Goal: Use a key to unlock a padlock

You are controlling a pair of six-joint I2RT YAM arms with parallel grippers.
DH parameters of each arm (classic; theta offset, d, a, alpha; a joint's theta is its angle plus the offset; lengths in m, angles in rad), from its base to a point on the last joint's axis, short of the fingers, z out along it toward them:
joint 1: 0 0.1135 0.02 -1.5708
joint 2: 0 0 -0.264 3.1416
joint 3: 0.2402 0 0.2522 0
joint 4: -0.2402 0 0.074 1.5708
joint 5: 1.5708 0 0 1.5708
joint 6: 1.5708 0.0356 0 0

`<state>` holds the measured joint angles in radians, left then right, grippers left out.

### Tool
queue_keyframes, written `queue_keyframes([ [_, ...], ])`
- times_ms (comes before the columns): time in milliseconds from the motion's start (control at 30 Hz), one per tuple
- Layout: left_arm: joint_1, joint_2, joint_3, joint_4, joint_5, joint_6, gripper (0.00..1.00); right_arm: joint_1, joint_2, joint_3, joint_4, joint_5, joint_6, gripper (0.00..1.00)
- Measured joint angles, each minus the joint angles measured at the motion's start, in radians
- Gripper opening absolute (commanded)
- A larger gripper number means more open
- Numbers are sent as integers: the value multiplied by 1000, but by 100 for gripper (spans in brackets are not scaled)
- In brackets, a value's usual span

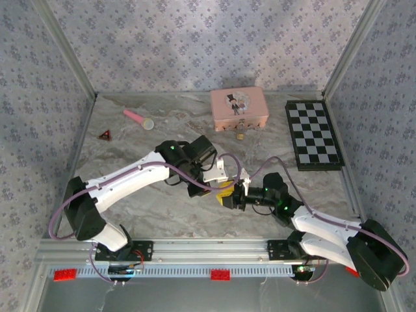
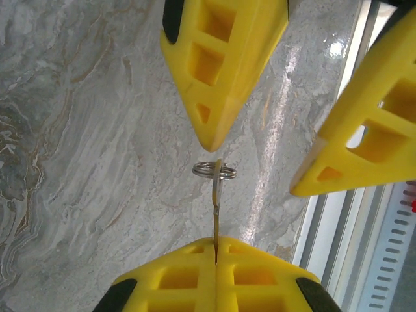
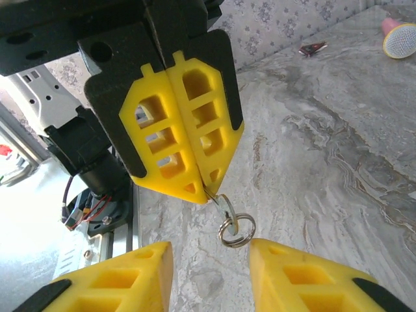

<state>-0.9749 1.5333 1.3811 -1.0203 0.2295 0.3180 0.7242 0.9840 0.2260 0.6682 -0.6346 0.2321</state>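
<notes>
My left gripper [image 2: 216, 239] is shut on the blade of the small grey key [image 2: 216, 207], which sticks out from its tips with a silvery split ring [image 2: 213, 170] on its free end. My right gripper [image 3: 211, 250] is open, and the ring [image 3: 237, 229] hangs between its two yellow fingers [image 3: 305, 276] without touching either. From above, both grippers meet over the table's middle front, left [image 1: 223, 183] and right [image 1: 229, 197]. The tiny brass padlock [image 1: 240, 136] lies just in front of the pink tin [image 1: 239, 109], well beyond both grippers.
A black-and-white chequerboard [image 1: 313, 134] lies at the back right. At the back left are a pink toy microphone [image 1: 138, 118] and a small red triangle piece [image 1: 104, 135]. The aluminium rail [image 1: 214, 250] runs along the near edge, in front of the grippers.
</notes>
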Motion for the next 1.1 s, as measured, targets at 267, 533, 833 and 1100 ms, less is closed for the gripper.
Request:
queue_keyframes([
  [267,-8,0,0,-5,18,7,0,0,4,15,14,-10,11,23],
  [533,-15,0,-2,-6,25,8,0,5,30,31,17,-14,11,15],
  [833,-14,-6,-6,-9,18,14,0,5,43,35,16,-18,8,10],
  [1100,-15,-31,-17,1,1,14,0,7,39,35,16,-18,-3,0],
])
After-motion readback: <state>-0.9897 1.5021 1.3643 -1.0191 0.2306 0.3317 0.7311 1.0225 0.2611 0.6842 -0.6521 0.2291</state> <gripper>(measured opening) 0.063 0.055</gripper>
